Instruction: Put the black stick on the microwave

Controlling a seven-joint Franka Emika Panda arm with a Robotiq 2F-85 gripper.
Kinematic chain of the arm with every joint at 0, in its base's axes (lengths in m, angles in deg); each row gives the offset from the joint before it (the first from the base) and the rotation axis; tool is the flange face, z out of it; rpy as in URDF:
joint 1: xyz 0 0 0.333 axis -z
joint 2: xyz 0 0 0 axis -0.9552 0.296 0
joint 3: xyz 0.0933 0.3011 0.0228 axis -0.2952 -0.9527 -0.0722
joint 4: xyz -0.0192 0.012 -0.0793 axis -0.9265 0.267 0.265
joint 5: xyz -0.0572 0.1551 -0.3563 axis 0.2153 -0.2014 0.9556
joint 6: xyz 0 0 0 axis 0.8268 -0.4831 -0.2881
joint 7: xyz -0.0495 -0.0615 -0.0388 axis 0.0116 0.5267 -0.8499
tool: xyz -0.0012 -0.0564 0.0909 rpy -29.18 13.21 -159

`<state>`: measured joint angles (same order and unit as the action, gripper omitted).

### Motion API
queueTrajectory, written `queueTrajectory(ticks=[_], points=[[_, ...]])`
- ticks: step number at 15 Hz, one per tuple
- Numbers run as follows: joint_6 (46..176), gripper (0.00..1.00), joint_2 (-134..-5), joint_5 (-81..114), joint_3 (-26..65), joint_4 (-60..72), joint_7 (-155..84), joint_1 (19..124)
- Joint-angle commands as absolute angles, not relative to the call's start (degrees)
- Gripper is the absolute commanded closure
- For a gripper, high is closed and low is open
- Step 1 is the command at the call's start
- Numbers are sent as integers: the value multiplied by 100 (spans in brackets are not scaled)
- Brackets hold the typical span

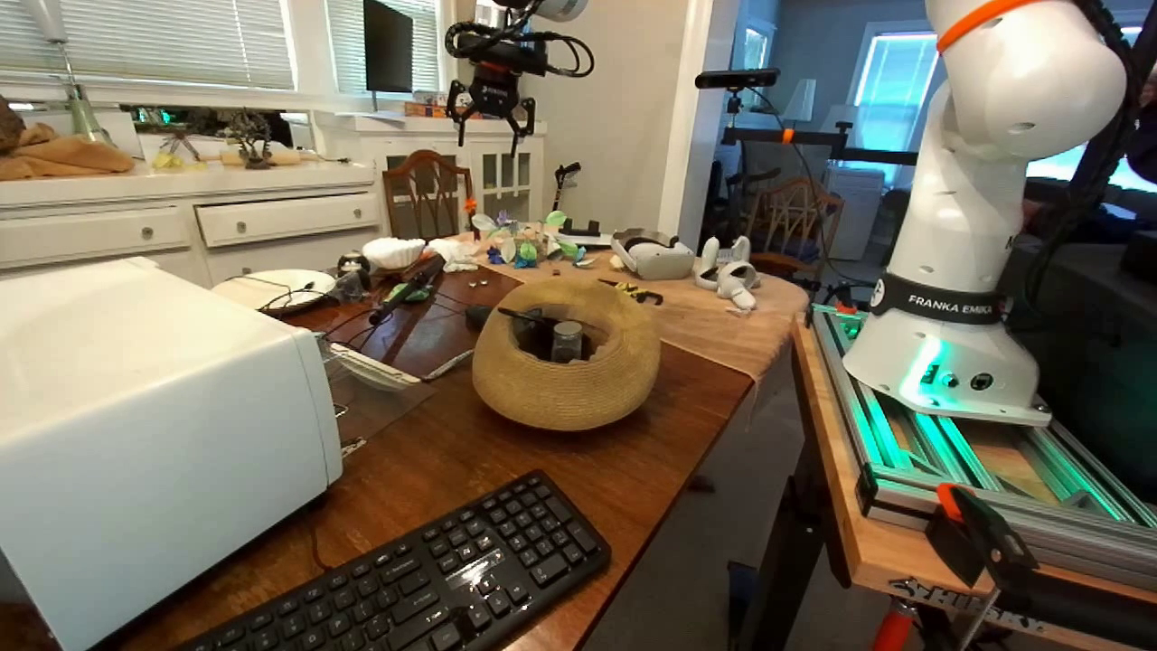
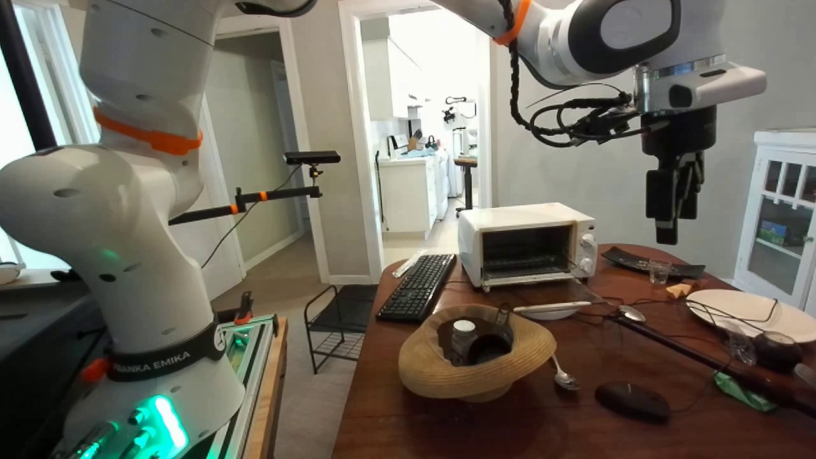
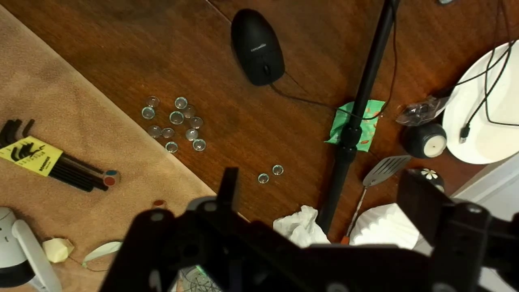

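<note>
Eyeing the long, thin black rod on the brown wooden worktop below an empty, wide-spread black two-fingered hand, and risking, perhaps, a snagged lift from that thin black cord crossing the rod!

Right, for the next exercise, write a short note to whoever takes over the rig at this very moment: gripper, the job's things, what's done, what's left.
Gripper: open, holding nothing, raised above the table.
Black stick: lying on the table across a green packet; the mouse cable crosses it.
Microwave: on the same table, near the keyboard.
Done: no grasp or placement yet.
Left: grasp the stick, lift it, lay it on the microwave. Watch the mouse cable; it might snag.
</note>
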<state>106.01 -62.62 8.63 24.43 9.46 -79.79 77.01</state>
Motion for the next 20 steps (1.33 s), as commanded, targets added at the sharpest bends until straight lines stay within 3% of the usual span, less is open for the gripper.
queueTrajectory(ticks=[1, 7, 16, 20], points=[[10922, 0, -6075, 736, 2433, 973, -7948, 7723], [11426, 0, -4679, -213, 2079, -26, -7099, 8148], [10544, 0, -2502, -305, 1677, -2736, -6958, 8066], [10421, 0, -1784, -114, 1986, -3782, -7599, 7955]])
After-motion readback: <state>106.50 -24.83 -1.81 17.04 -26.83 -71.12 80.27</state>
